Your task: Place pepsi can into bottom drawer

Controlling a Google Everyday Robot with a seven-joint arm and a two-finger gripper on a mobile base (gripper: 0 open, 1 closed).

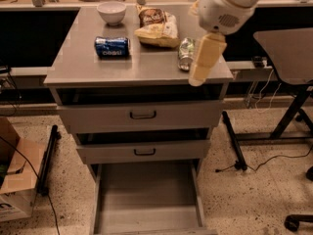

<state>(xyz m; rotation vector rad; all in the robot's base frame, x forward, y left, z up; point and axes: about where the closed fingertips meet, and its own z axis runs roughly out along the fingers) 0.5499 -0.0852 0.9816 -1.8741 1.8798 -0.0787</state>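
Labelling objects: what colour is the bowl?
White bowl, camera view; gripper hovers by the silver can.

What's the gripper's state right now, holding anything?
Gripper: above the right front corner of the cabinet top, by the silver-green can; open or closed cannot be told, nor whether it holds anything.

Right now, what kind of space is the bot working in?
Likely an office or lab test area, not a home: a grey drawer cabinet with snacks on top, a desk beside it, loose cables on the speckled floor. The gripper hangs over the cabinet's right front corner.

Speckled terrazzo floor, cardboard box left, grey table right
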